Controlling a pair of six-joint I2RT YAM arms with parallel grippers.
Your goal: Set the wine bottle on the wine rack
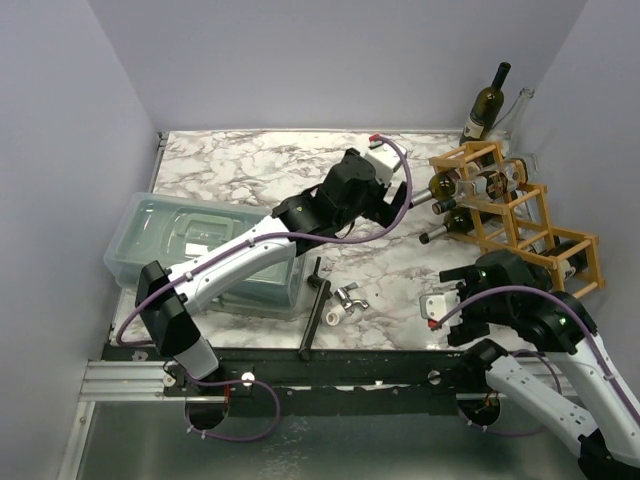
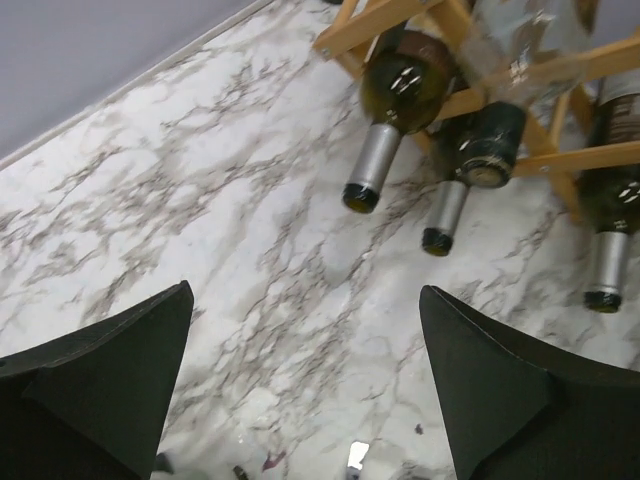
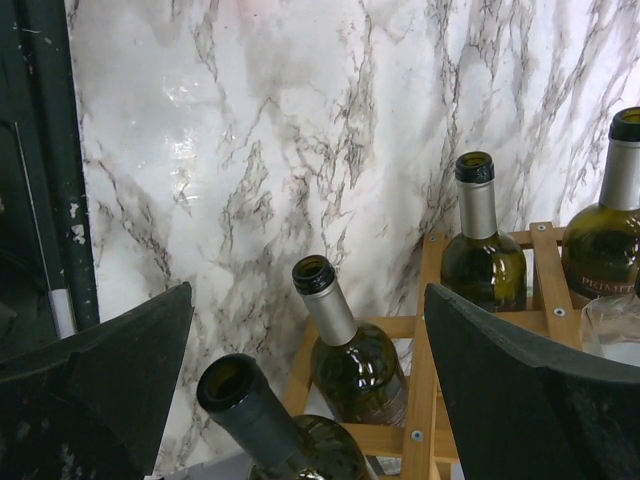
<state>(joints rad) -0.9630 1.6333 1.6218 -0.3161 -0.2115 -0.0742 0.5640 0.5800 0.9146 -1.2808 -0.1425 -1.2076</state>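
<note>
The wooden wine rack (image 1: 520,215) stands at the right of the marble table with several bottles lying in its cells, necks pointing left. A dark green wine bottle (image 1: 487,103) stands upright in the back right corner, beside a clear bottle (image 1: 521,105). My left gripper (image 1: 398,203) is open and empty, hovering just left of the rack; its wrist view shows the gripper (image 2: 305,290) above bare marble, with racked bottle necks (image 2: 372,165) ahead. My right gripper (image 1: 462,285) is open and empty at the rack's near end; its wrist view shows the gripper (image 3: 308,288) above the racked bottles (image 3: 345,340).
A clear plastic lidded bin (image 1: 190,245) sits at the left under my left arm. A black rod (image 1: 318,305) and a small white and metal piece (image 1: 345,300) lie near the front edge. Walls close the back and both sides.
</note>
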